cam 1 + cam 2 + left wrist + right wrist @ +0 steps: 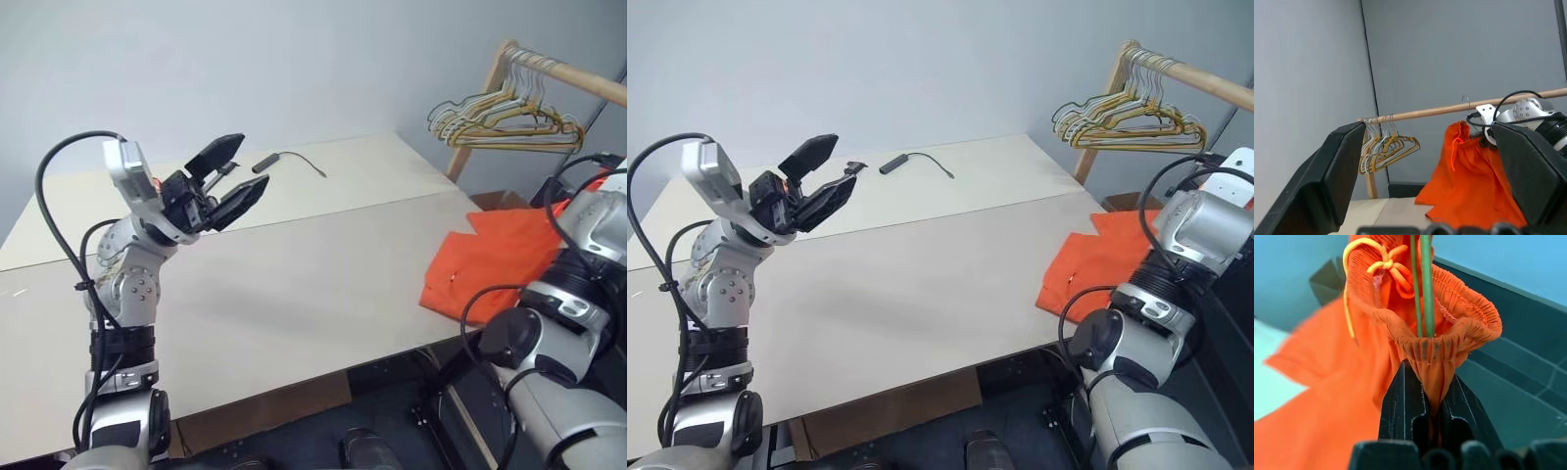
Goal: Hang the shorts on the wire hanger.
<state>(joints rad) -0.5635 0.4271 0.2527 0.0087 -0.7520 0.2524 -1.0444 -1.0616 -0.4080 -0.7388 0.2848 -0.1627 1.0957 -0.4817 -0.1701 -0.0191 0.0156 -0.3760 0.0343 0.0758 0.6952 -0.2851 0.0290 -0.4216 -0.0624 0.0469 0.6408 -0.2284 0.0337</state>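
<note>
- The shorts (1440,347), bright orange thin fabric with a gathered elastic waistband and a knotted yellow-orange drawstring, are pinched at the waistband between the black fingers of the right gripper (1432,396), which are closed on the cloth.
- Thin greenish wire (1422,284) of the wire hanger runs upright through the waistband opening, just above the fingers.
- Seen from the left wrist, the shorts hang lengthwise from the waistband near a round wooden rail (1449,108), their lower part spreading onto the far right corner of the pale, smooth counter (294,284); a small wire hook (1466,100) rises over the rail above them.
- The left gripper (235,176) is raised over the counter's left side, its blunt wedge-shaped fingers spread wide and holding nothing.
- A cluster of pale yellow, green and silver hangers (505,122) hangs from the rail, apart from the shorts.
- A short dark stick with a thin cord (284,160) lies on the counter's far edge.
</note>
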